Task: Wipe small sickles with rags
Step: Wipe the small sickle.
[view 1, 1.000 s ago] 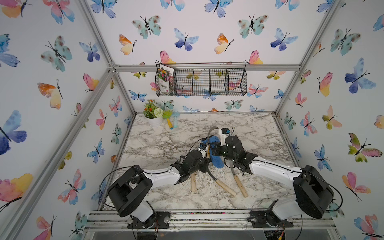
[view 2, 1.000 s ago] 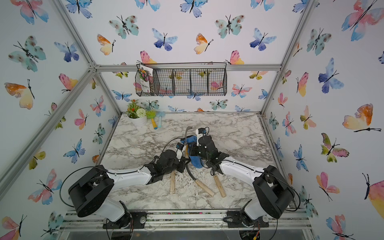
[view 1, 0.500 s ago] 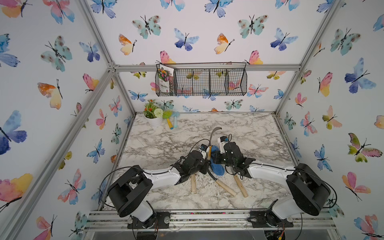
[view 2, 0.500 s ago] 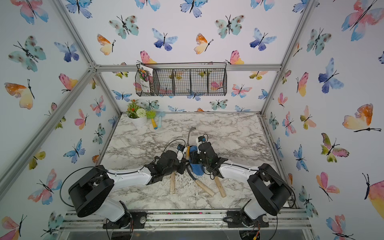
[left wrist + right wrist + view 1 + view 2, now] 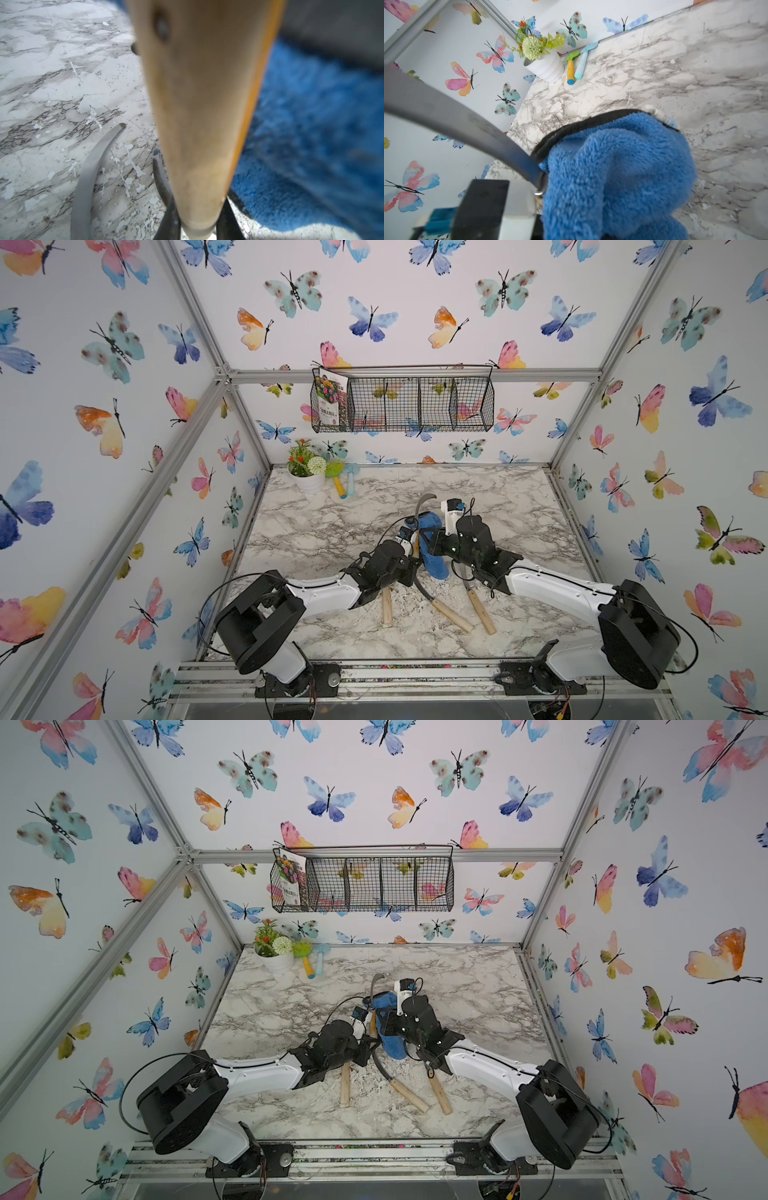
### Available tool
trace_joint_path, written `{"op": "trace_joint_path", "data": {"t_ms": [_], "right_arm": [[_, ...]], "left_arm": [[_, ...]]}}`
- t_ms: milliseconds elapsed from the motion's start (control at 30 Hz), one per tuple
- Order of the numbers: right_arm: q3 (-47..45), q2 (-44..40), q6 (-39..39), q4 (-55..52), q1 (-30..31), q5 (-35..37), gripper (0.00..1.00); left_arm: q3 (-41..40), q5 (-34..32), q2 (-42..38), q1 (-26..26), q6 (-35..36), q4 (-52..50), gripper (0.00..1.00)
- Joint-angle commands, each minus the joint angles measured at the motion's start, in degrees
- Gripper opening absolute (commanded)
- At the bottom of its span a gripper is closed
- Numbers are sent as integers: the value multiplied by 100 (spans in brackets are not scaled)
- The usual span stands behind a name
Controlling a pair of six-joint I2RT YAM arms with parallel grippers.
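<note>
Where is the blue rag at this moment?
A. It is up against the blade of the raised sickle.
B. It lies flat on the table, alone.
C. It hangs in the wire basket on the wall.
A: in the right wrist view the blue rag meets the grey blade of the raised sickle.

Bright, even light — wrist close-ups blurred, top-view edges warped.

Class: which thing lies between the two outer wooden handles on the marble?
A third sickle, its wooden handle touching neither; both top views show it.
</note>
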Motion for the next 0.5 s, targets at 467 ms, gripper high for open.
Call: {"op": "trace_joint_path", "data": {"t_ms": [467], "right_arm": [[-418, -523, 97, -4, 128, -331, 2]], "left_arm": [[64, 61, -68, -66, 136, 245, 0]]}}
